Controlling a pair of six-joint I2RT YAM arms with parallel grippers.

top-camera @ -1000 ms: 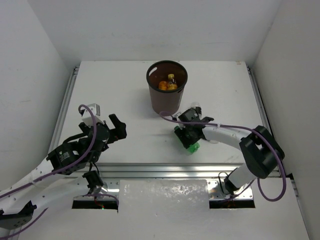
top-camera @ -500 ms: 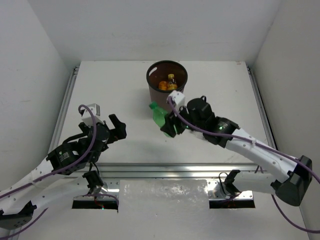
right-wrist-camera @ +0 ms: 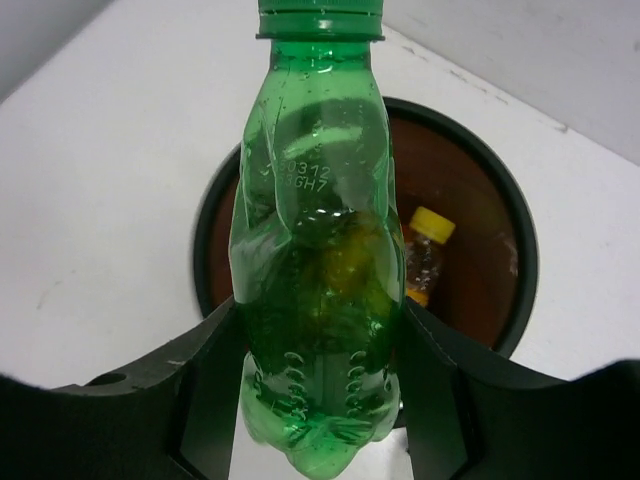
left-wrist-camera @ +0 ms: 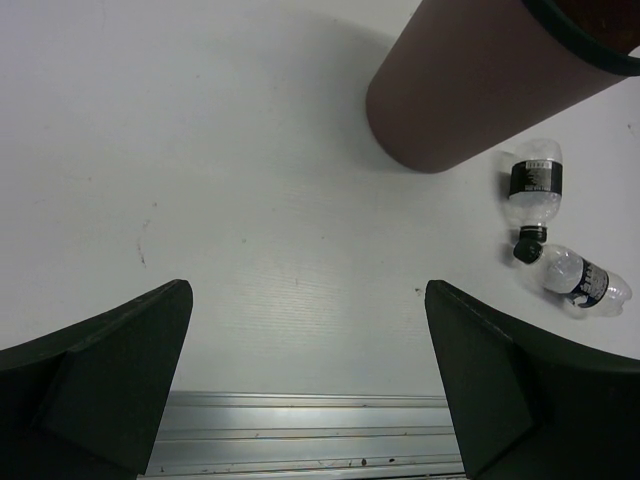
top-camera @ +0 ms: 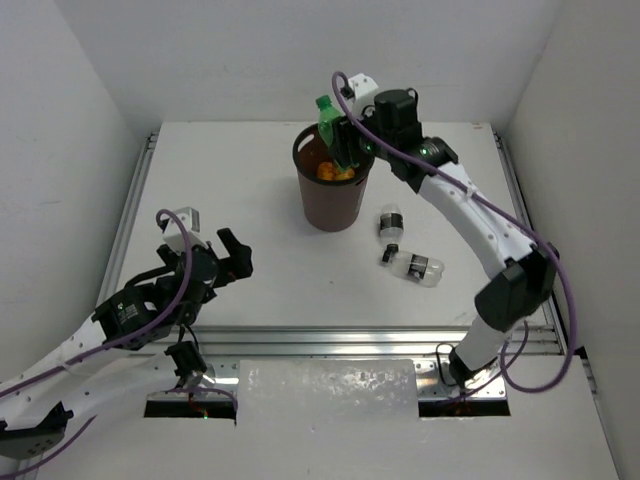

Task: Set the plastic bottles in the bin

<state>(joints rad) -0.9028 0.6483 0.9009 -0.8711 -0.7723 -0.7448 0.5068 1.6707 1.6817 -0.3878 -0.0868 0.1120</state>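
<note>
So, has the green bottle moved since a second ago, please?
Yes. The green bottle, in the right pincer, went from in front of the bin to above its opening.

Bright, even light, sharp in all 3 views.
The dark brown round plastic bin [left-wrist-camera: 470,90] throws a faint soft shadow on the white table [left-wrist-camera: 200,200]; small glints sit on the green plastic bottle [right-wrist-camera: 315,300].
</note>
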